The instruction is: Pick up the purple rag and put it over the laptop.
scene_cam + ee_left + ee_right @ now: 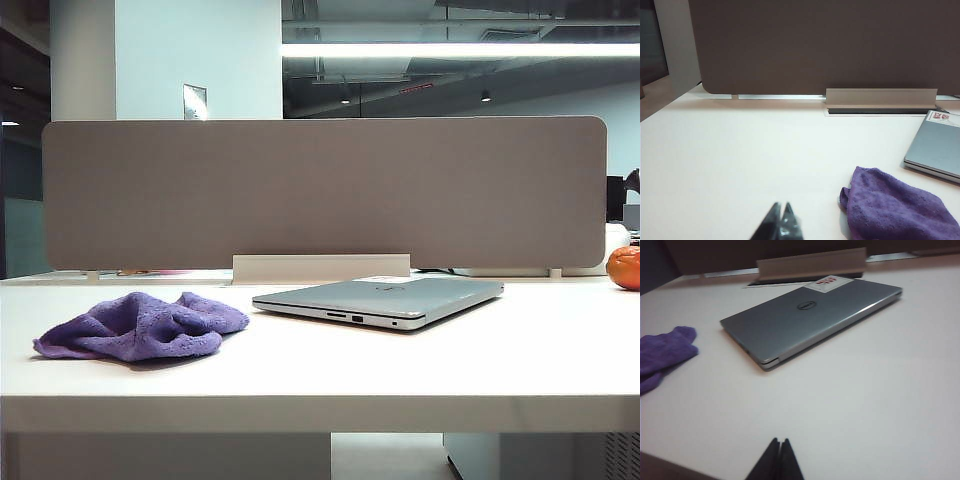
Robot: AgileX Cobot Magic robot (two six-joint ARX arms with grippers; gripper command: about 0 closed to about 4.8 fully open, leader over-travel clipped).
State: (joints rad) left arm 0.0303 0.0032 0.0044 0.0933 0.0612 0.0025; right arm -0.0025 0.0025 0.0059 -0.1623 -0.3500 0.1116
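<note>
White table [420, 370], front edge in view. Grey divider panel [320, 190] along far edge w/ pale bracket [320, 267] at base center. Behind: white pillar [190, 55], dark ceiling w/ long strip light [460, 49], small spot lamps. Orange round obj [624, 267] at far right edge.
</note>
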